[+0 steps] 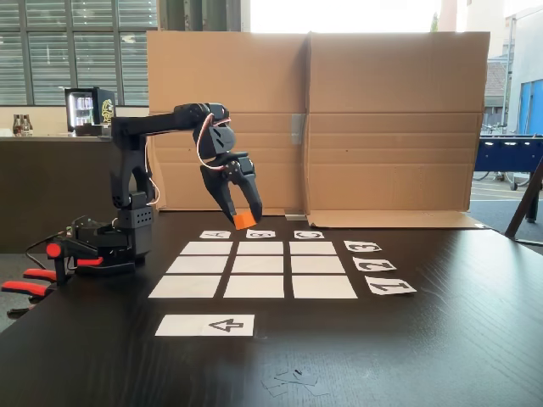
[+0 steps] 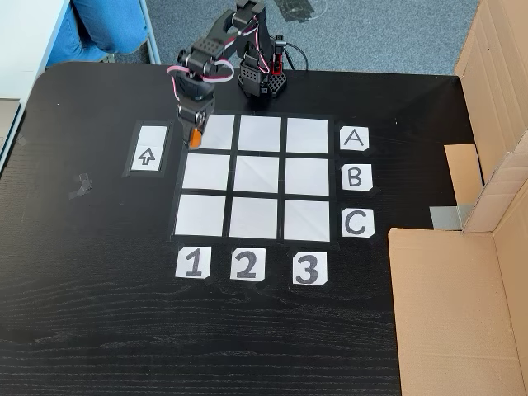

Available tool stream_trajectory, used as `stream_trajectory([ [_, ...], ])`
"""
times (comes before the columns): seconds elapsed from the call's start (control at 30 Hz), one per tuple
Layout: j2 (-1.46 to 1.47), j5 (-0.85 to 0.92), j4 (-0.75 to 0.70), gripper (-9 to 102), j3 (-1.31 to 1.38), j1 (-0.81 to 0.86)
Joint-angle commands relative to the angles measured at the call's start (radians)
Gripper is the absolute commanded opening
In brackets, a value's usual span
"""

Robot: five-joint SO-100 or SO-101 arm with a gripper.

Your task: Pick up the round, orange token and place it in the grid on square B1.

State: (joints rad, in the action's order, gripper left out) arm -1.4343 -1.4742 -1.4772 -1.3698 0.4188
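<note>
Now orange token in gripper

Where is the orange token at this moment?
The orange token is held between the gripper fingers, up off the table. In the fixed view from above it hangs over the left edge of the grid, near the arrow strip.

One orange token, nine white squares in the grid, three letter cards, three number cards, one arrow strip, one arm.
</note>
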Motion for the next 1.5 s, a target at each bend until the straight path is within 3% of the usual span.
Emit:
stream_trajectory([
  [0.0,0.028,-0.011,0.026,-1,0.003,-0.012],
  [0.8,0.287,-0.115,0.118,-1,-0.018,-0.098],
  [1.4,0.291,-0.126,0.130,0,-0.043,-0.029],
  [1.47,0.291,-0.124,0.130,10,-0.054,-0.029],
])
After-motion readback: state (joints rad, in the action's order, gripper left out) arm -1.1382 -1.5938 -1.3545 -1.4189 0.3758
